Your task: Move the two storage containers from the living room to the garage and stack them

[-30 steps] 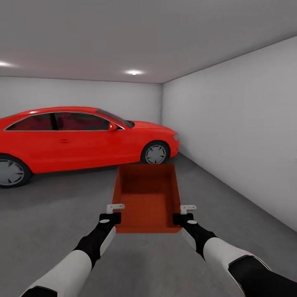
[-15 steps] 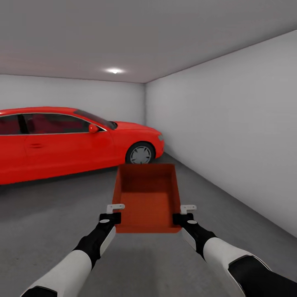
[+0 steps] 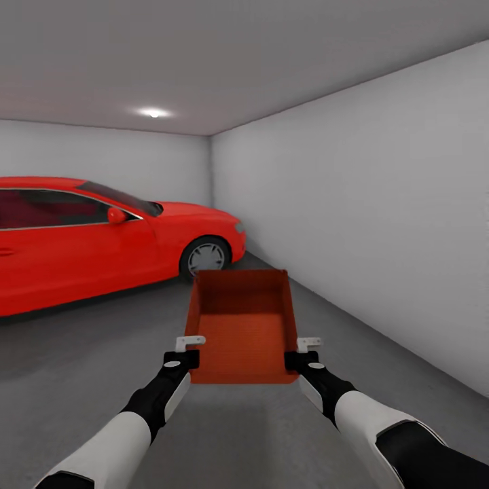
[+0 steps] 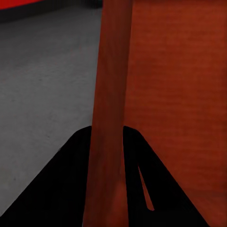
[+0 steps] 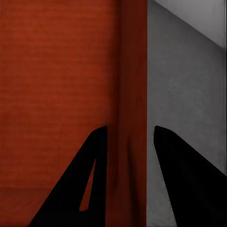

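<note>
Plainly, the robot stood inside the garage (image 3: 380, 204), carrying one red-orange storage container (image 3: 243, 326) out in front of its trunk, clear above the dark grey concrete floor (image 3: 81, 367). The left hand (image 3: 189, 349) was clamped on the container's left wall near the near corner, and the right hand (image 3: 301, 350) was astride the right wall opposite. In the left wrist view the left hand's dark fingers (image 4: 66, 189) straddled the thin orange wall, one on each side; the right wrist view showed the right hand's fingers (image 5: 182, 179) astride the wall too, with a gap between the outer finger and the wall. The container sat level and open-topped, its inside bare. A red car (image 3: 102, 234) was parked to the far left, its front wheel (image 3: 205, 257) towards the far corner. A plain white wall ran along the right, and one ceiling light (image 3: 153, 113) glowed overhead.
</note>
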